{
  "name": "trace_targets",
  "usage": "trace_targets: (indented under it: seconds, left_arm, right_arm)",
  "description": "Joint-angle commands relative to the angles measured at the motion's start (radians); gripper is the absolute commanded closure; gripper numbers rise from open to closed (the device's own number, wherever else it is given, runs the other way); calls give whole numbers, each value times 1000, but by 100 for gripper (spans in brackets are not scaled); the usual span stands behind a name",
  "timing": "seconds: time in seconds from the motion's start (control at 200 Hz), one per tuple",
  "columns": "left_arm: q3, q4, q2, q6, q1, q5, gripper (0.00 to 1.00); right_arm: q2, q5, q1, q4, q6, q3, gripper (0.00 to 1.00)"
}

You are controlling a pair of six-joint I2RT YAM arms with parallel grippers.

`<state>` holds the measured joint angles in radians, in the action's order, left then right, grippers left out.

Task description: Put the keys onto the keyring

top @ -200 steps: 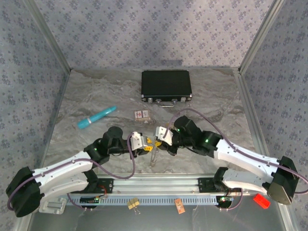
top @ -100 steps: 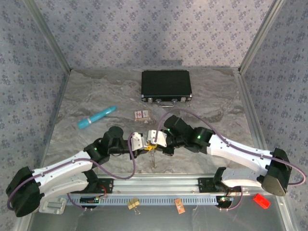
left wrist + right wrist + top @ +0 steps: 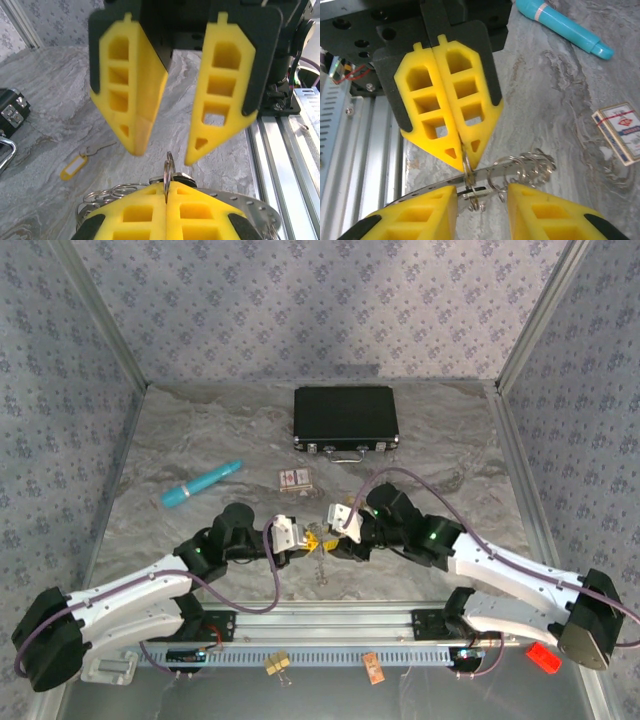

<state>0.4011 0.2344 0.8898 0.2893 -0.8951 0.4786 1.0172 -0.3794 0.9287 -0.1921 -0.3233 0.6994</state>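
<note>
Keyring (image 3: pixel 169 170), a thin silvery loop, stands edge-on above the middle of the bench's near edge, its lower half buried between yellow fingers. A bunch of linked rings (image 3: pixel 522 165) and a curved, perforated metal strip (image 3: pixel 250 206) crowd round it, partly cut off. Whether any of this bunch is a key is too small to tell.

A teal pen (image 3: pixel 202 483) lies toward the left edge. A yellow tag (image 3: pixel 74 166) rests on the bench (image 3: pixel 450 440). Toward the far edge, a black case (image 3: pixel 345 418) is closed, its contents hidden. A red-and-white card box (image 3: pixel 294 478) in front of it is closed too.

The left gripper (image 3: pixel 303 539) has its fingers pressed together on the loop. Just to the right, the right gripper (image 3: pixel 330 534) points at it with fingers spread, one on either side of the rings.
</note>
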Motion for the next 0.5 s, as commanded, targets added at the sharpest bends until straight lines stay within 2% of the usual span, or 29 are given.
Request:
trace_targets:
  seconds: [0.0, 0.07, 0.18, 0.34, 0.38, 0.425, 0.495]
  left_arm:
    - [-17, 87, -20, -23, -4, 35, 100]
    - [-21, 93, -20, -28, -4, 36, 100]
    - [-28, 113, -20, -40, -4, 41, 100]
    - [-34, 110, -29, -42, -4, 38, 100]
    - [-33, 105, -30, -42, -4, 29, 93]
    - [-31, 91, -32, -39, -4, 15, 80]
    - [-18, 48, -34, -19, -4, 5, 76]
  right_arm:
    - [-4, -73, -7, 82, 47, -19, 68]
    - [-2, -88, -14, 100, 53, -27, 69]
    - [16, -93, -22, 99, 51, -26, 78]
    - [33, -105, -24, 85, 41, -12, 100]
    - [36, -105, -25, 69, 34, -2, 100]
    - [42, -103, -21, 43, 24, 14, 100]
    - [52, -88, -14, -3, -4, 43, 100]
